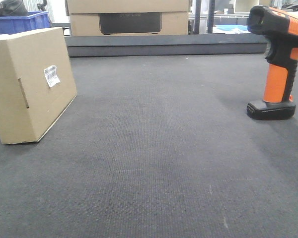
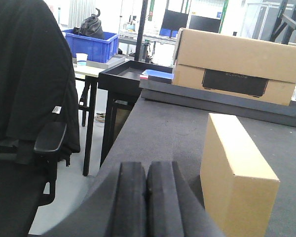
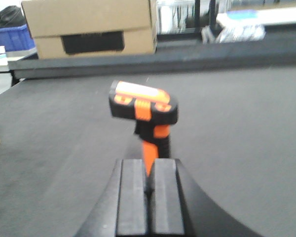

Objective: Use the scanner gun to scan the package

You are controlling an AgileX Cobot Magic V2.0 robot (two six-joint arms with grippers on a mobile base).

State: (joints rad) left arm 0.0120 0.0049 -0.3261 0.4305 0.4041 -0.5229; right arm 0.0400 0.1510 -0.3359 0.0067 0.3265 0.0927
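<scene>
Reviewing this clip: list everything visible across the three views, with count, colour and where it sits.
package: 1, tan with a white barcode label, standing on the left of the mat
scanner gun: 1, black and orange, upright on its base at the right of the mat
mat: 1, dark grey, covering the table
large cartons: 2 stacked, tan, dark panel on the lower one, behind the mat
blue crate: 1, on a side table at far left
black chair: 1, left of the table
left gripper: black pads, shut, empty, beside the package
right gripper: black pads, shut, empty, just in front of the scanner gun
</scene>
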